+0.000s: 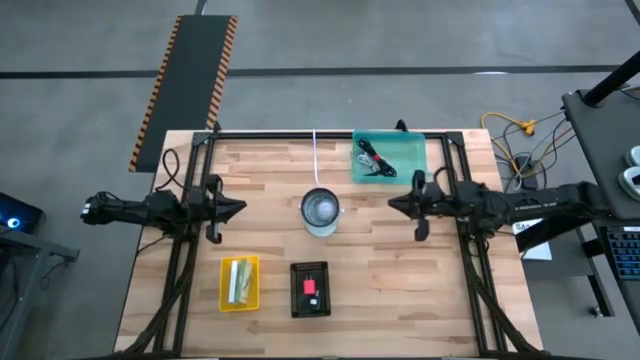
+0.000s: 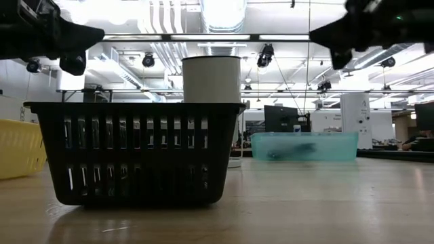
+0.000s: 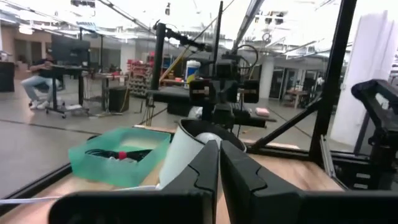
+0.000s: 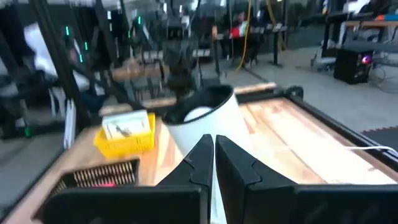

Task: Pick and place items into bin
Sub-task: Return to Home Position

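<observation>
Blk cable (image 1: 372,160) coiled in green bin (image 1: 412,146); white pkts (image 1: 240,280) in yellow bin (image 1: 225,301).

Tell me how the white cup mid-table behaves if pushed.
The cup stands upright and tall for its base, so a high push would probably tip it. Being round, it would likely roll once down. Smooth-walled, it may slip when grasped.

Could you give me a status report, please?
Left gripper and right gripper shut, empty, raised over table. Items in yellow bin, black bin, green bin. Cup stands centre, between grippers.
</observation>
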Controlling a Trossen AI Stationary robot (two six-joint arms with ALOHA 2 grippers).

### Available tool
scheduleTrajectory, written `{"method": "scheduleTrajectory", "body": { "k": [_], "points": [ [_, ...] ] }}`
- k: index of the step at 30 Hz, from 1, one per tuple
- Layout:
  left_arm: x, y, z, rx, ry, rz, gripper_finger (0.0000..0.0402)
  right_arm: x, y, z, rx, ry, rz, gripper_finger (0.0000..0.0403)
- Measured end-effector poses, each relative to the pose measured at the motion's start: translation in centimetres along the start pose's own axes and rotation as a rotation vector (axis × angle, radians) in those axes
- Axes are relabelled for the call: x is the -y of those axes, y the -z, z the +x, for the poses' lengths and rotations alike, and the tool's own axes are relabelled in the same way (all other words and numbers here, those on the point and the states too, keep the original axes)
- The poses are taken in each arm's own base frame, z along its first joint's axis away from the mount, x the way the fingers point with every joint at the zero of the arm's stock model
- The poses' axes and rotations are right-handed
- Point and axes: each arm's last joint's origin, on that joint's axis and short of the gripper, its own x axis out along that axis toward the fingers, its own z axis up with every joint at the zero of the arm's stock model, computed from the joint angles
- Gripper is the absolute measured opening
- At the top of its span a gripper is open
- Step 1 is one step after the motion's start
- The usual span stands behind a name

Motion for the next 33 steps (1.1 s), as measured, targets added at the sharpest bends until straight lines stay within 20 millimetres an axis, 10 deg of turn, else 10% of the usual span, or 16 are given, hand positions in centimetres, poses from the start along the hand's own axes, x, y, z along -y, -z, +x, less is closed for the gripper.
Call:
{"method": "scheduleTrajectory", "body": {
  "k": [14, 33],
  "points": [
    [0.0, 0.3, 0.1, -0.012, 0.001, 0.0, 0.0, 0.9, 2.8, -4.4, 0.241, -0.003, -0.009, 0.0008],
    [-0.1, 2.5, 0.1, -0.125, 0.006, 0.011, 0.0, 1.5, 5.6, -4.6, 0.026, 0.051, 0.018, 0.0008]
  ]
}}
